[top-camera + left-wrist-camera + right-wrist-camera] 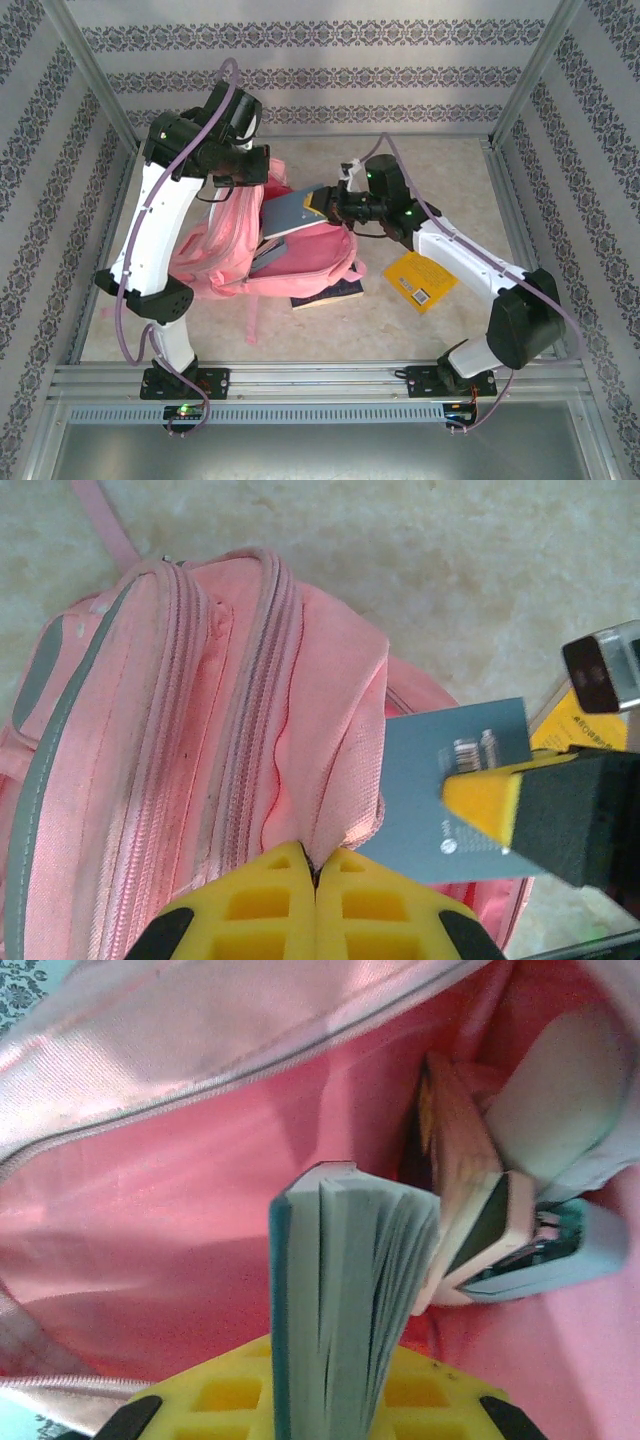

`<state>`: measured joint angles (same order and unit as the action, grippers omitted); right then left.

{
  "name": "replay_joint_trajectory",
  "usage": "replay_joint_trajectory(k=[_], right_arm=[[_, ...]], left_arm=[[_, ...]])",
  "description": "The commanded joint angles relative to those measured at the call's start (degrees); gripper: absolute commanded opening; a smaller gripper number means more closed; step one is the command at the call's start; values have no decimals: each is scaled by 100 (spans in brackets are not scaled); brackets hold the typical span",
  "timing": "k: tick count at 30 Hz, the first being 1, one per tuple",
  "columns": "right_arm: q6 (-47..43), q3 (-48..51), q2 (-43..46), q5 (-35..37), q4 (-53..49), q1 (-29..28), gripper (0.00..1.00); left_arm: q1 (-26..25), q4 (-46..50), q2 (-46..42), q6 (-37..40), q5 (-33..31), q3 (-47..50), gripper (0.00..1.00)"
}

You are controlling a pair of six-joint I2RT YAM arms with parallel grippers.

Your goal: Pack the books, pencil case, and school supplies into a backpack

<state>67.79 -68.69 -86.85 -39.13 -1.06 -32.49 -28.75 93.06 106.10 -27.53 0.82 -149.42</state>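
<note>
Left pincer (315, 875) is shut on a pinch of the backpack (200, 730) lip, holding the mouth up. Right pincer (328, 203) is clamped on a teal notebook (330, 1260), which sits partway into the opening. Main risk: the notebook's pages fan loose at the leading edge, so pushing in could snag them on the book (465, 1180) standing just beside it and buckle or crease them. That side is crowded, with the pencil case (560, 1100) and stapler (570, 1260) packed against the book, so there's little room to steer right. Second risk: the left hold is only a thin fold of fabric. If it slips, the mouth drops onto the notebook and blocks entry. A hard push could also slide the whole backpack across the tabletop (440, 180). The yellow book (420, 280) and navy book (330, 292) are on the tabletop, not yet packed.
</note>
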Motion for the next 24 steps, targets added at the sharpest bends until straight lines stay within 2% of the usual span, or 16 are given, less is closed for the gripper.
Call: replay_joint_trajectory(k=[1,7,13,17,22,24], right_arm=[[560,-284,-261,318,92,-171,0],[740,-649,-817,921,101,-574,0],[377,-1393,-1631,1273,-146,-1004,0],[26,-1944,-2048,1936,-577,-1384,3],[-200,-2738,-2788,2222,-1084,-1755,19],[-96,-2828,-3032,2145,-1045,-1777,31]], left_arm=[[77,-59,-23,100,-39,-498,0],[155,-203,79,98,137,-566,0],[271,-377,132,47,291,-605,0],[377,-446,220,-16,353,-720,0],[491,-454,400,-77,460,-997,0],[527,-476,436,-97,506,-1005,0]])
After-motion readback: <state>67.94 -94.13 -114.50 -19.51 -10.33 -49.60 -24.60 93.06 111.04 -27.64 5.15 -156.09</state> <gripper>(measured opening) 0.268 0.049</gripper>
